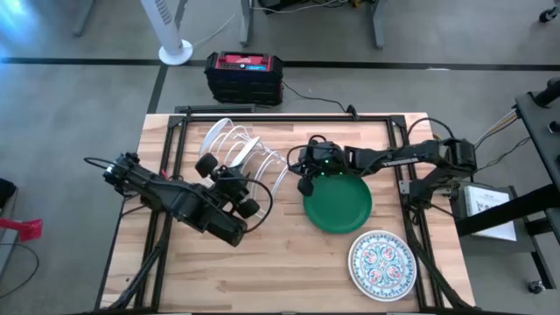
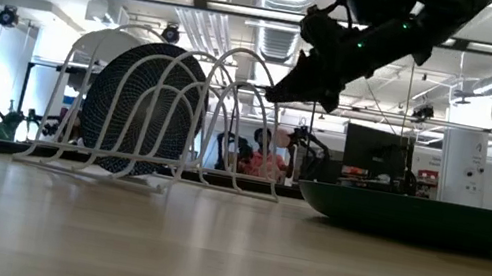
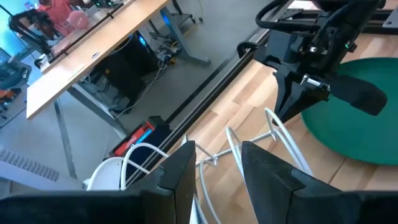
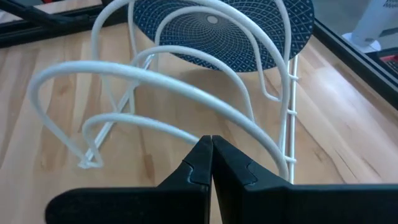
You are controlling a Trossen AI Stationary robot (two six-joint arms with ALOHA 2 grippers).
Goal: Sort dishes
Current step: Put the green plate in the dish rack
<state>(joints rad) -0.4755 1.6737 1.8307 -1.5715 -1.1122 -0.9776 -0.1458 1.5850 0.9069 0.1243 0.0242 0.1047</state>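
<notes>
— What is seen of the room and the work surface?

— Grey flooring is seen around a pale wooden tabletop (image 1: 262,271), with a red and black box (image 1: 244,73) and the base of a white fan (image 1: 175,52) on the floor behind it. From the low view, an open workspace with desks and screens is made out beyond the far edge.

— How are the arms placed?

— Both dark arms are extended over the tabletop. The left gripper (image 1: 229,179) is held beside the white wire rack (image 1: 241,149), and its fingers (image 3: 180,171) are parted with nothing between them; rack wires are seen beyond the gap. The right gripper (image 1: 306,186) is raised above the wood at the far-left rim of the green plate, between that plate and the rack. Its fingers (image 4: 200,163) are pressed together, and nothing is held.

— Where are the dishes?

— Four are visible. A dark blue patterned plate (image 2: 145,105) is stood upright near the middle of the rack, with a white plate at the end away from the green plate. The green plate (image 1: 339,203) is laid flat on the tabletop to the right of the rack. A white plate with a colourful flower pattern (image 1: 381,264) is laid flat near the front right corner, just beside the green one; whether the two rims touch cannot be told.

— Is anything gripped?

— No; neither gripper is closed on a plate.
</notes>
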